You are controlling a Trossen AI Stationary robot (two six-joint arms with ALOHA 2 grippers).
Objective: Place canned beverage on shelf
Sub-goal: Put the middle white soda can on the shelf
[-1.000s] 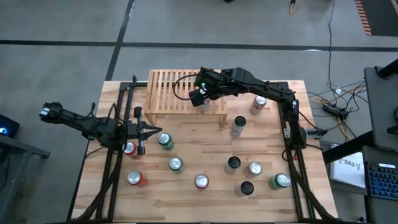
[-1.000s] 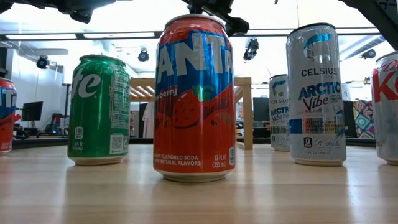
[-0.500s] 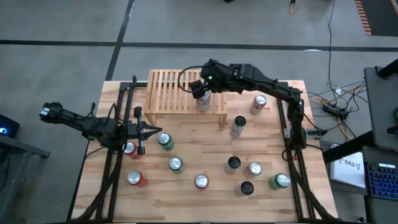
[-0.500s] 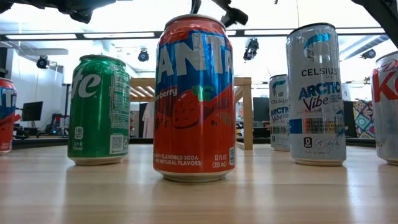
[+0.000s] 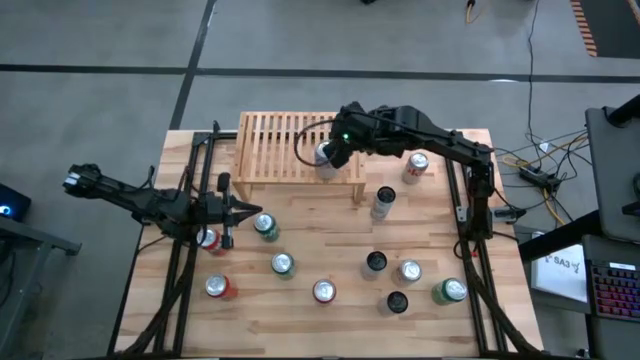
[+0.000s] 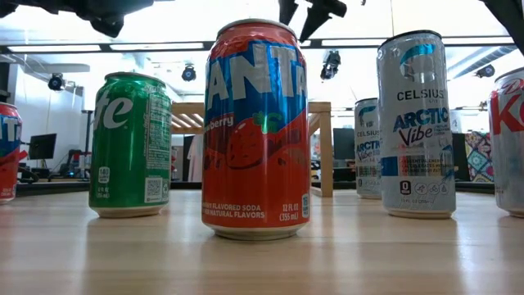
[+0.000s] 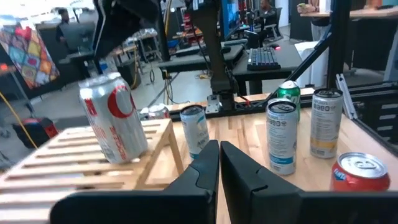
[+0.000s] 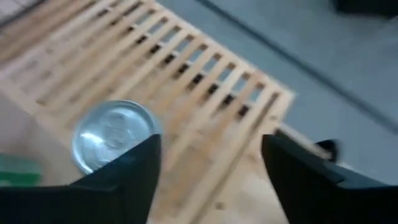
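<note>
A silver and red can (image 7: 113,118) stands on the shelf (image 5: 290,150), near the shelf's right front corner, top up. The right pincer (image 5: 338,152) hangs just beside it, fingers spread, holding nothing. The left pincer (image 5: 250,210) waits clenched near the bench's left edge.

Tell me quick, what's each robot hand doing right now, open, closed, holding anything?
Left hand: closed, holding nothing, waiting at the table's left side.
Right hand: open, above the shelf, beside a silver can, holding nothing.
</note>
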